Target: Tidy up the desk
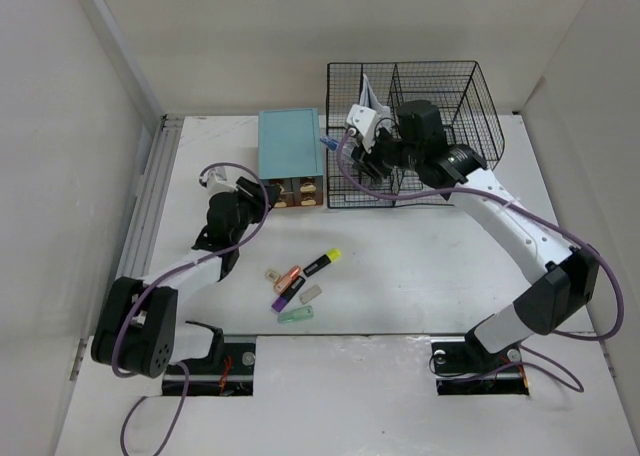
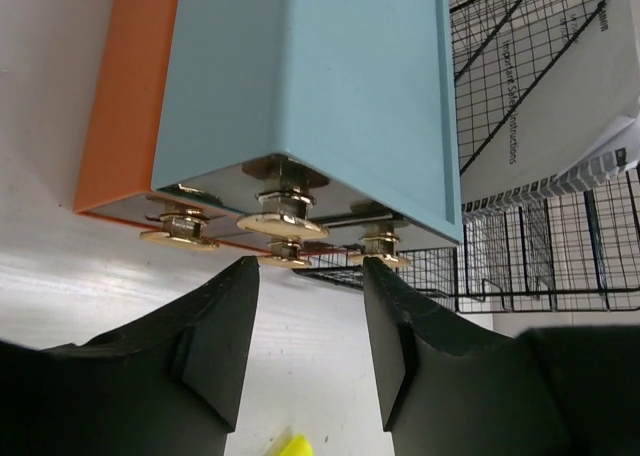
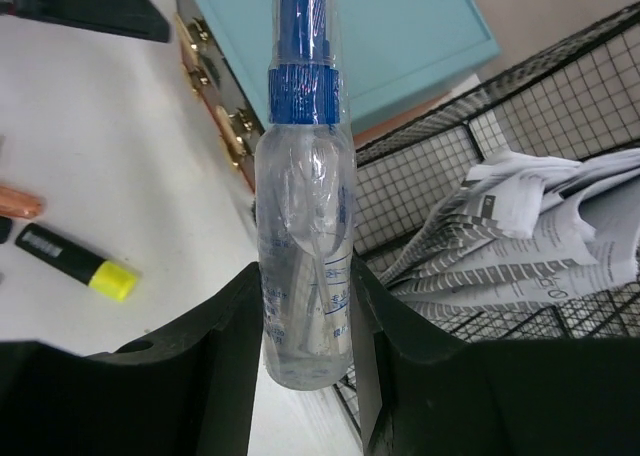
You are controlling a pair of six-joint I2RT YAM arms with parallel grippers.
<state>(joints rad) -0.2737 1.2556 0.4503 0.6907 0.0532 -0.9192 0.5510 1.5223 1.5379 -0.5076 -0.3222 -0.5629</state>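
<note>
Pinching a clear spray bottle (image 3: 305, 176) low on its body, the right claw (image 3: 305, 281) likely needs a firm, upright carry into the wire-mesh rack (image 3: 420, 191) just beyond it, missing the papers (image 3: 540, 216) there. The left claw (image 2: 305, 276), spread, faces the gold knobs (image 2: 283, 222) of the teal drawer box (image 2: 310, 76) just ahead. The white desk (image 3: 120, 156) lies beneath both.

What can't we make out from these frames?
- Drawer box contents: nothing inside shows in any view.
- Label of the bottle in the right hand: right wrist view, print too small.
- Paper text in the rack: right wrist view, too small.
- Small item left of the markers: top view, too small to name.
- Yellow tip: left wrist view, cut off by the bottom edge.
</note>
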